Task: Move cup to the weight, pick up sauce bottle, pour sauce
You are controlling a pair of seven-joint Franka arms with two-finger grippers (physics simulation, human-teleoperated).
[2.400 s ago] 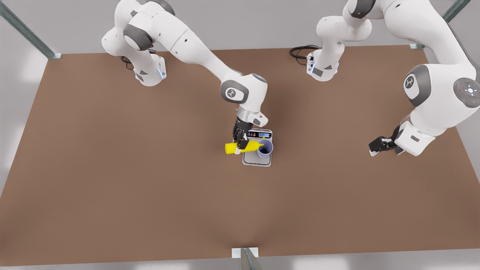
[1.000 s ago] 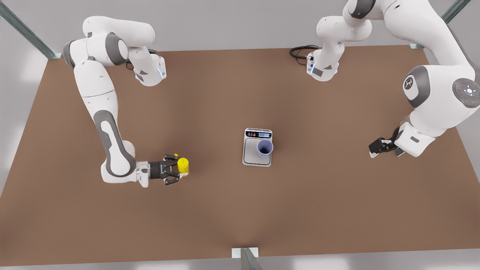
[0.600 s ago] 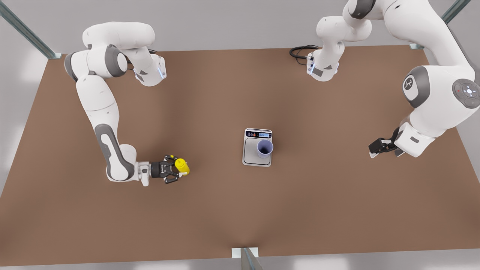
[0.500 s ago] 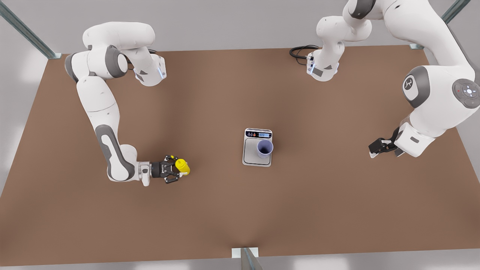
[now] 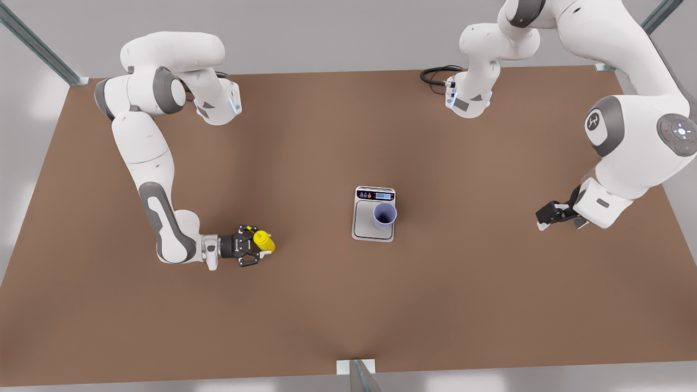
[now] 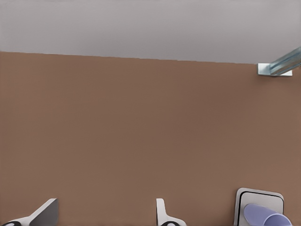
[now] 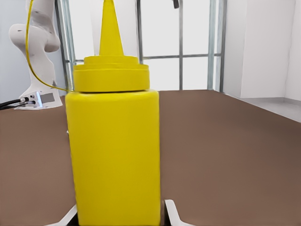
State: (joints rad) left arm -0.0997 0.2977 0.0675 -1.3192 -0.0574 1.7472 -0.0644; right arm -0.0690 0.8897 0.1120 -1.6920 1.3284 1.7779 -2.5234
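The cup [image 5: 384, 214] already sits on the kitchen scale [image 5: 364, 223], near the middle of the table [image 5: 326, 305]. It stands upright on the side of the platform toward the front view's right, and its open mouth faces up.

The sauce bottle [image 7: 113, 150] is well apart from it, toward the front view's left. It stands straight up with its bottom down by the table. Its thin nozzle [image 7: 111, 28] points at the ceiling.

The right tool [image 5: 255, 246] reaches in low from the side and holds the bottle by its round body. Its fingers [image 7: 173, 214] press close against both sides, down near the bottom of the bottle.

The left tool [image 5: 544, 215] waits over the table at the front view's right. It is wide open with nothing in it. From its own camera, the scale and cup sit off to one side, past one of its fingers.

I think the big thing for the next move is that the pour is done and the bottle is back on the table. The cup lies toward the front view's right, across a bare stretch of table. So the right arm has to let go of the bottle and back away.

The bottle is tall and upright now, but it was tipped over the cup earlier. The cup's mouth is small, so the tip had to end up right above it, or sauce could have landed on the scale.
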